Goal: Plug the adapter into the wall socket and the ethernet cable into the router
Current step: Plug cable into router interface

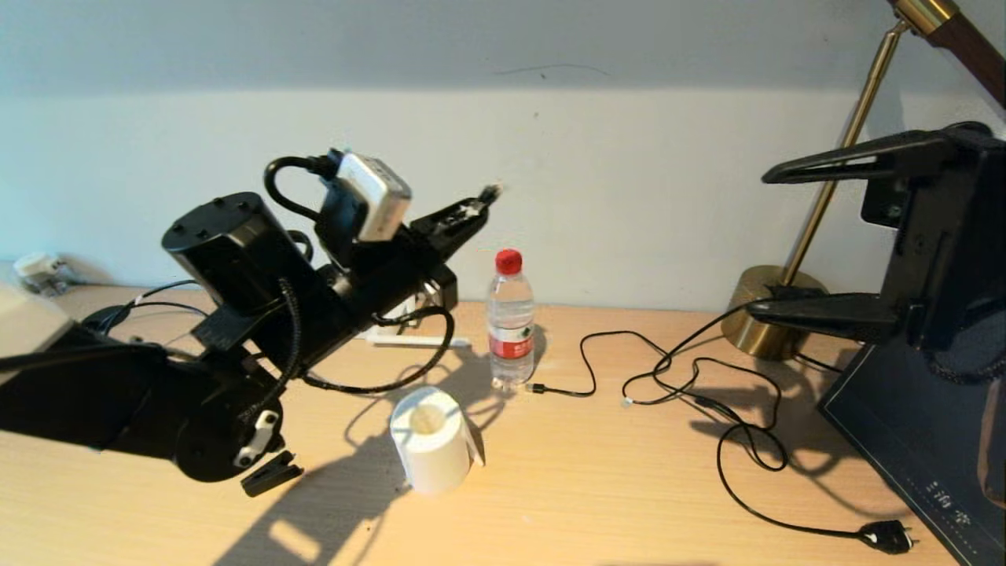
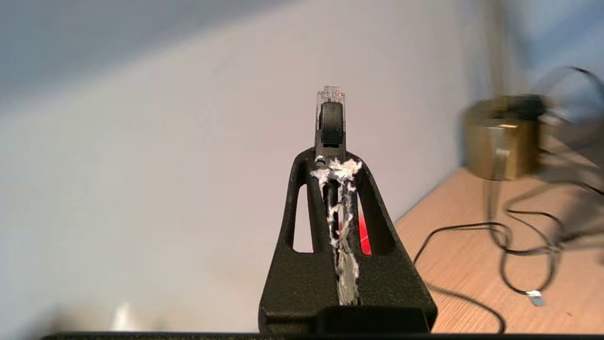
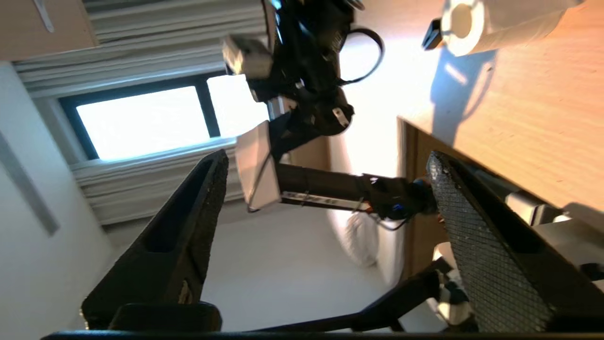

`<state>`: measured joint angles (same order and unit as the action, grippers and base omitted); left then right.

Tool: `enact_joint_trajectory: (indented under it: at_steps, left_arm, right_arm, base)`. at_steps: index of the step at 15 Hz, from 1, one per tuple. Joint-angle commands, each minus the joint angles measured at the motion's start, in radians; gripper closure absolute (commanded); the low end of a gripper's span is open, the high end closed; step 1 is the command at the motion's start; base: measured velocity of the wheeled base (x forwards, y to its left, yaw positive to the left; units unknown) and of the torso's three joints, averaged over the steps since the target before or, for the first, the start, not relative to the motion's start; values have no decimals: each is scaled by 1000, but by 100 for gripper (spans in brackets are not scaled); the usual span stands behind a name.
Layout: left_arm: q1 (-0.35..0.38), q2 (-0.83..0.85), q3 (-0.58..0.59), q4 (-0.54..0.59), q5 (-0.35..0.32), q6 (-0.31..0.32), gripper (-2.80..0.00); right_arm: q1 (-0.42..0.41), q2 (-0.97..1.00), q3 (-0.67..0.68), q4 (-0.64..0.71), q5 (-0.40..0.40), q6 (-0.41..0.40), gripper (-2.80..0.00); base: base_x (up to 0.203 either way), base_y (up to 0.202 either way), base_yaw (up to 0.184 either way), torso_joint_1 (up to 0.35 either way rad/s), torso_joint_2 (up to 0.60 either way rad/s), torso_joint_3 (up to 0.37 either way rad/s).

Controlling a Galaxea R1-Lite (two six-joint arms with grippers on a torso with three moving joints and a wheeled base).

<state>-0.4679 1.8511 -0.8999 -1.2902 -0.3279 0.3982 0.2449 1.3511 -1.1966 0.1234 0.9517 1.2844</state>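
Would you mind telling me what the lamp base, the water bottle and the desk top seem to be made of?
Lamp base: polished brass-coloured metal, judging by its golden sheen. Water bottle: clear plastic, see-through, with a red cap. Desk top: light wood or wood-look laminate, matt with fine grain lines.

water bottle (image 1: 511, 322) stands behind the paper roll (image 1: 431, 440), lamp base (image 1: 766, 310) to its right.

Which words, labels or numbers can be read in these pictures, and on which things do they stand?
None can be read.
Water bottle: its red label carries white print, too small to read.
Dark board at the table's right edge: pale characters near its lower corner, too blurred to read.
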Motion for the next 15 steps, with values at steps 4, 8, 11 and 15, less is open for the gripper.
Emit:
enact_joint_trajectory:
  at_steps: [4, 8, 11, 15]
  left_arm:
    - [88, 39, -16, 12, 58, -326, 0]
    - [121, -90, 30, 171, 70, -457, 0]
    - [216, -205, 63, 440, 73, -487, 0]
    - [315, -328, 113, 694, 34, -518, 0]
  right_arm:
    - [1, -332, 206, 21, -248, -199, -280]
    - [1, -602, 312, 123, -571, -470, -280]
    - [-1, -778, 375, 244, -814, -674, -280]
    - [-176, -893, 468, 313, -971, -786, -280]
  base:
    - [0, 0, 0, 0, 0, 0]
    - [0, 0, 0, 0, 0, 0]
    - [0, 0, 0, 0, 0, 0]
    - [0, 0, 0, 0, 0, 0]
